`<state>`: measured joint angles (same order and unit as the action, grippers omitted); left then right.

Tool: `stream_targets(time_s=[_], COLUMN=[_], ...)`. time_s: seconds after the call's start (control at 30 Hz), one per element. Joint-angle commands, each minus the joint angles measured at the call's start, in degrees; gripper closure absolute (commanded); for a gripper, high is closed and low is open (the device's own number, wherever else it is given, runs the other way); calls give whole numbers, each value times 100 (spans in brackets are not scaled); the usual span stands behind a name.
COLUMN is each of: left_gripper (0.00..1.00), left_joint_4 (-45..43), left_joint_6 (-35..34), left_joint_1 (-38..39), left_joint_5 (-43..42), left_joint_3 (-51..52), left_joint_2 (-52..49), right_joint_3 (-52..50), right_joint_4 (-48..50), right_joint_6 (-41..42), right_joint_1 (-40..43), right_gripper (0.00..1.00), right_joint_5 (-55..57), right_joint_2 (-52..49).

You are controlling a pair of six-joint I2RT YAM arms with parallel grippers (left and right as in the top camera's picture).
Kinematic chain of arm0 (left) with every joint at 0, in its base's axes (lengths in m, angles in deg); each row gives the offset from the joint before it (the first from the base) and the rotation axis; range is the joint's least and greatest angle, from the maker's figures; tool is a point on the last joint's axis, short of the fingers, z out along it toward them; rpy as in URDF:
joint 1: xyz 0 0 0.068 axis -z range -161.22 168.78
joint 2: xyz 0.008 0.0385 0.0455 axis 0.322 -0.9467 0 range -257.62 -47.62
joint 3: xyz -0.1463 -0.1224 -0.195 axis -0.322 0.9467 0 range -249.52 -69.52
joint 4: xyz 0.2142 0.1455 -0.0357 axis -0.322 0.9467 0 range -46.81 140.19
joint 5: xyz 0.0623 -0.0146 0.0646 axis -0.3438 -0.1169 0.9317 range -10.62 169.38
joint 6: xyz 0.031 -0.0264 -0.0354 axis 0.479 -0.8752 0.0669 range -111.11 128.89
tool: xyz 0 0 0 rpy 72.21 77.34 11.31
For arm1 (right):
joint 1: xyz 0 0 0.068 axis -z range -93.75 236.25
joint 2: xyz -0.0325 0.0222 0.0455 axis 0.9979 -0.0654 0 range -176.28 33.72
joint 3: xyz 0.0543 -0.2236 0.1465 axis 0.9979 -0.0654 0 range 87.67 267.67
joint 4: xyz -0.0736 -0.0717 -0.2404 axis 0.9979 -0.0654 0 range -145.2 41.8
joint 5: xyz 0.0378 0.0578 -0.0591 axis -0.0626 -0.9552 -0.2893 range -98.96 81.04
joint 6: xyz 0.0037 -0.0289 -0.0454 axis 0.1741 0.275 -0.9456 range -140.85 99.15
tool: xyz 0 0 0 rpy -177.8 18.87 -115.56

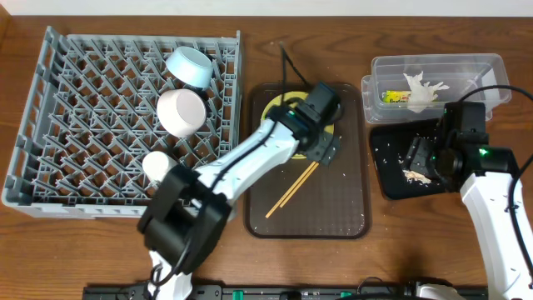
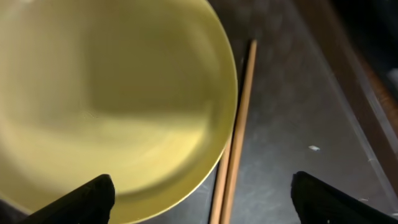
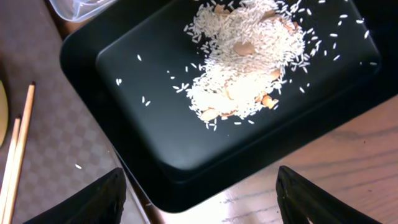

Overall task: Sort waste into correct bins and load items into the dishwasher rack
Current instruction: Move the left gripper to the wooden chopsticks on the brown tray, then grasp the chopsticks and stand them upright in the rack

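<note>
The grey dishwasher rack (image 1: 33, 83) holds the light blue bowl (image 1: 190, 67), the white bowl (image 1: 181, 111) and the small white cup (image 1: 156, 165). The yellow plate (image 1: 277, 107) (image 2: 112, 93) lies on the brown serving tray, mostly hidden by my left arm. The chopsticks (image 1: 291, 190) (image 2: 236, 137) lie beside it. My left gripper (image 1: 321, 125) (image 2: 202, 199) is open over the plate's edge and the chopsticks. The clear tub (image 1: 433, 60) holds the tissue (image 1: 423, 90) and the wrapper (image 1: 395, 97). Food scraps (image 3: 242, 68) lie in the black tray (image 1: 396, 185) (image 3: 155, 74). My right gripper (image 1: 425, 154) (image 3: 199, 199) is open and empty above that tray's near corner.
The brown serving tray (image 1: 333, 200) lies between the rack and the black tray. A few loose grains lie on it and on the black tray's rim. In the right wrist view the chopstick ends (image 3: 15, 155) and a tub corner (image 3: 74, 6) show.
</note>
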<state>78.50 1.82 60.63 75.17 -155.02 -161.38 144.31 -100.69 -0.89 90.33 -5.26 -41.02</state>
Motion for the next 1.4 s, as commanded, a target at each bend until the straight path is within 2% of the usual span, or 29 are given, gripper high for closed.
stream_targets(time_s=[0.0, 0.13, 0.4, 0.5, 0.77, 0.97, 1.17, 1.3, 1.37], left_gripper=[9, 11, 14, 16, 21, 30, 31, 42, 42], left_joint_4=[9, 236, 1600, 1840, 1609, 1233, 1193, 1217, 1215], left_joint_6=[153, 101, -791, -951, -1021, -1023, -1023, -1025, -1023], left_joint_1=[9, 17, 304, 409, 452, 420, 420, 422, 422], left_joint_5=[396, 337, 317, 315, 365, 442, 511, 376, 168], left_joint_3=[0, 0, 0, 44, 435, 702, 765, 765, 765], left_joint_2=[-44, -31, -37, -37, -52, -125, -136, -136, -136], right_joint_3=[74, 74, 74, 74, 74, 74, 74, 74, 74], right_joint_4=[-17, -11, -2, -4, -66, -70, -70, -70, -70], right_joint_6=[79, 79, 79, 79, 79, 79, 81, 81, 81], right_joint_1=[52, 52, 50, 52, 50, 50, 50, 50, 50], right_gripper=[25, 24, 24, 23, 23, 23, 23, 23, 23], right_joint_5=[57, 59, 59, 59, 57, 57, 57, 57, 57], right_joint_2=[61, 61, 59, 59, 59, 59, 59, 59, 59])
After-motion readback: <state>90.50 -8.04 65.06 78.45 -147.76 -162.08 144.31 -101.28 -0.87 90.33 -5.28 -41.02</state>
